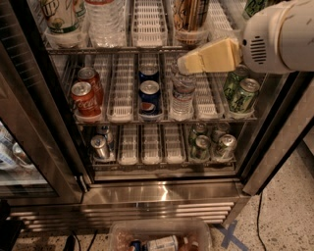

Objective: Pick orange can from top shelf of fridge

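The orange can, tall and orange-brown with dark and cream markings, stands on the top shelf of the fridge, right of centre and cut off by the top edge of the camera view. My gripper, cream-coloured on a white arm, reaches in from the upper right. Its tip is just below the top shelf's front rail, under the orange can and in front of a water bottle on the middle shelf. It holds nothing that I can see.
The top shelf also holds a white-and-green tall can, a water bottle and a white lane tray. The middle shelf has red cola cans, blue cans and green cans. A dark door frame stands left. A plastic bin is on the floor.
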Robot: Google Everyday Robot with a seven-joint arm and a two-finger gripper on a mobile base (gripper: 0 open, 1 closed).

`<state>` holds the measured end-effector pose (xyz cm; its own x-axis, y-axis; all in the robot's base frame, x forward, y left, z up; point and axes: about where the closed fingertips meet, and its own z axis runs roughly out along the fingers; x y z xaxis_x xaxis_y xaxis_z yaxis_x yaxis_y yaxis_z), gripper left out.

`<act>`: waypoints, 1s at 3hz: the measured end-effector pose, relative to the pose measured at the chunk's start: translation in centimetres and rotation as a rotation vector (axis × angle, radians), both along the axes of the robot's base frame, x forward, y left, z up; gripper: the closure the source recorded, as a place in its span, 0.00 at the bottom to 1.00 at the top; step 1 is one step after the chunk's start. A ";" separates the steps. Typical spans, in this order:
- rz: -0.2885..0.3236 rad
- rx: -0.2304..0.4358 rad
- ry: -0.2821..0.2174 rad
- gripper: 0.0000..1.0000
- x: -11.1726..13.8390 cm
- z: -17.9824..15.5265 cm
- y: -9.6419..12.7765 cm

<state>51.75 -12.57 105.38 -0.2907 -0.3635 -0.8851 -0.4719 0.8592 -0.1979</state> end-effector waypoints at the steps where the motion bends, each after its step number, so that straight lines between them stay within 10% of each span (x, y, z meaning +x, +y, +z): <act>1: 0.000 0.000 -0.001 0.00 0.0 0.0 0.0; 3: 0.014 -0.006 -0.101 0.00 0.5 1.6 1.0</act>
<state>52.28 -11.59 106.95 -0.1944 -0.3728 -0.9073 -0.4615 0.8510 -0.2508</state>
